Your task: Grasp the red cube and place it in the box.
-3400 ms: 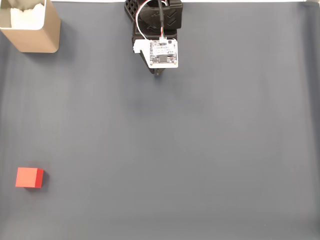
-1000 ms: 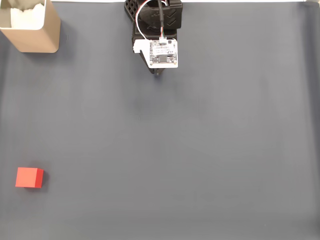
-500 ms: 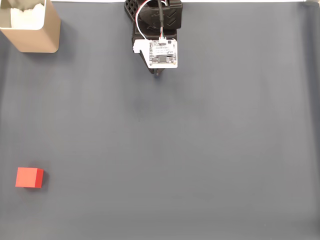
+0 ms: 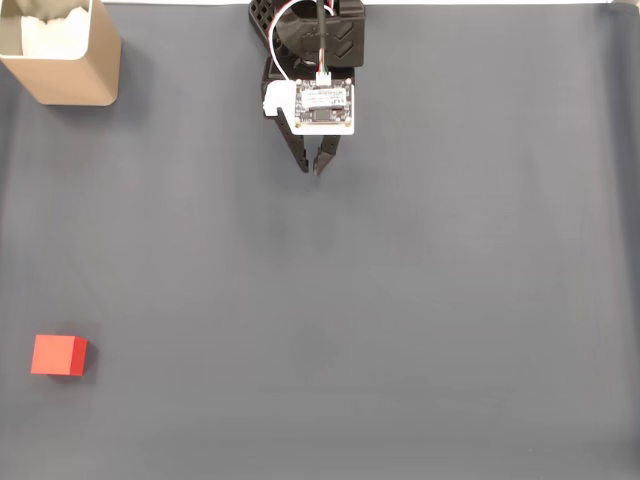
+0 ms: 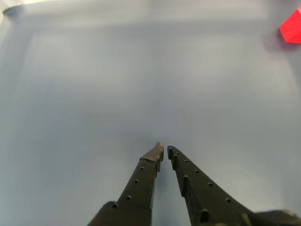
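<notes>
The claw (image 4: 312, 170) hangs near the far edge of the bench (image 4: 400, 300), about midway along it in the fixed view, its two dark fingers (image 4: 298, 155) pointing toward the bench's middle. The fingers converge to a tight V — the tips nearly meet, a thin sliver of gap between them — and nothing sits in that gap. In the wrist view the claw (image 5: 163, 149) enters from the bottom edge, two black perforated fingers (image 5: 141, 183) rising to tips that almost touch above bare grey surface.

A white circuit board (image 4: 323, 104) rides on top of the arm just behind the fingers, with a bundle of wires (image 4: 300, 30) looping back to the black arm body at the far edge.

The red cube (image 4: 58, 355) rests flat on the bench close to the left edge in the fixed view, toward the near left corner, well apart from the claw. In the wrist view the red cube (image 5: 291, 27) shows at the upper right corner, cut off by the frame.

The box (image 4: 75, 70) stands upright in the far left corner — beige walls, white lining visible at its open top — well apart from both the cube and the claw.
</notes>
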Controlling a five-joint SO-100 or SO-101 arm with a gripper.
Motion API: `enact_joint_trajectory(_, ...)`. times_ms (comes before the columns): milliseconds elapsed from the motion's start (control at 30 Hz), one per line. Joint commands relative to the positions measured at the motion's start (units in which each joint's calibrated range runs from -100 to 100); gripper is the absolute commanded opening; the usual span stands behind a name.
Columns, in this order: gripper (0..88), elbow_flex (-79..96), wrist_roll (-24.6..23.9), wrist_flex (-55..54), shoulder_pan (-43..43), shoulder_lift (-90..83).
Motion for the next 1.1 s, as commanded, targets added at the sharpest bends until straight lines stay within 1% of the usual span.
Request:
enact_joint_trajectory(0, 0.1, -7.7, 0.2, -1.9, 0.3, 5.1)
enact_joint_trajectory(333, 0.1, -25.1, 1.3, -1.4, 3.8, 20.7)
enact_joint_trajectory(600, 0.7, -37.5, 3.0, 0.1, 9.8, 31.3)
enact_joint_trajectory(1067, 0.7, -53.1, 3.4, 3.3, 20.6, 44.8)
